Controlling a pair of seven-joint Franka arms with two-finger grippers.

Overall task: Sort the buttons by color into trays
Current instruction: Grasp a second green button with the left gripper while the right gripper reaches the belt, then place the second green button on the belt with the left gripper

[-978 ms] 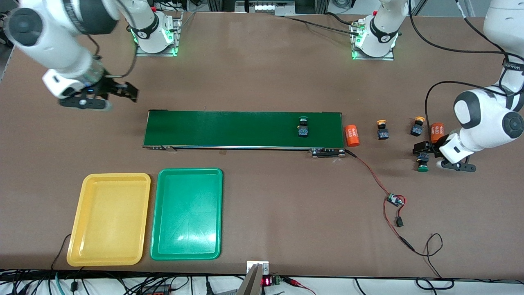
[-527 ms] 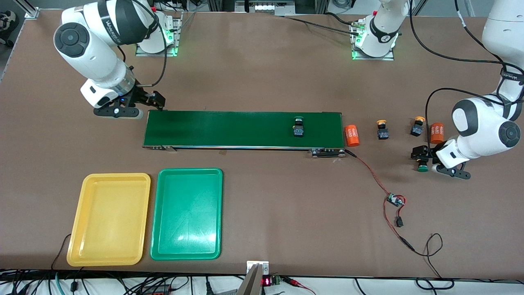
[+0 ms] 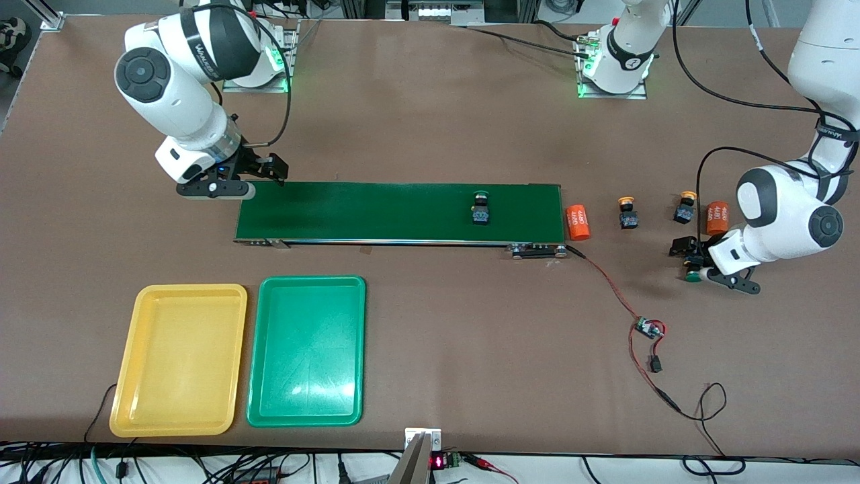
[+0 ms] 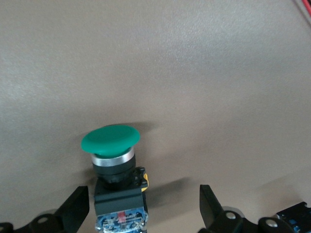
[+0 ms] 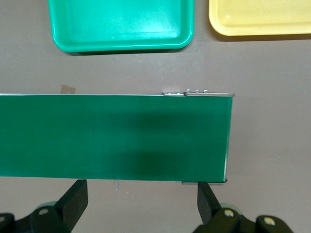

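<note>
A green button (image 3: 480,207) rides on the dark-green belt (image 3: 376,212). Two yellow-orange buttons (image 3: 627,212) (image 3: 685,208) stand on the table off the belt's end, toward the left arm's end. My left gripper (image 3: 690,261) is open and low over a second green button (image 3: 693,273). In the left wrist view that button (image 4: 111,145) lies between the fingers of the left gripper (image 4: 143,208), closer to one of them. My right gripper (image 3: 269,168) is open and empty over the belt's other end, as the right wrist view (image 5: 143,201) shows. The yellow tray (image 3: 178,359) and green tray (image 3: 307,351) are empty.
Two orange cylinders (image 3: 578,222) (image 3: 717,216) lie near the yellow-orange buttons. A red cable with a small board (image 3: 648,329) runs from the belt's end toward the front camera. The right wrist view shows the belt (image 5: 112,136), green tray (image 5: 121,24) and yellow tray (image 5: 260,17).
My right arm swung in from the table's end to the belt's end. The green button on the belt travelled toward the right arm's end. My left gripper shifted slightly around its green button.
</note>
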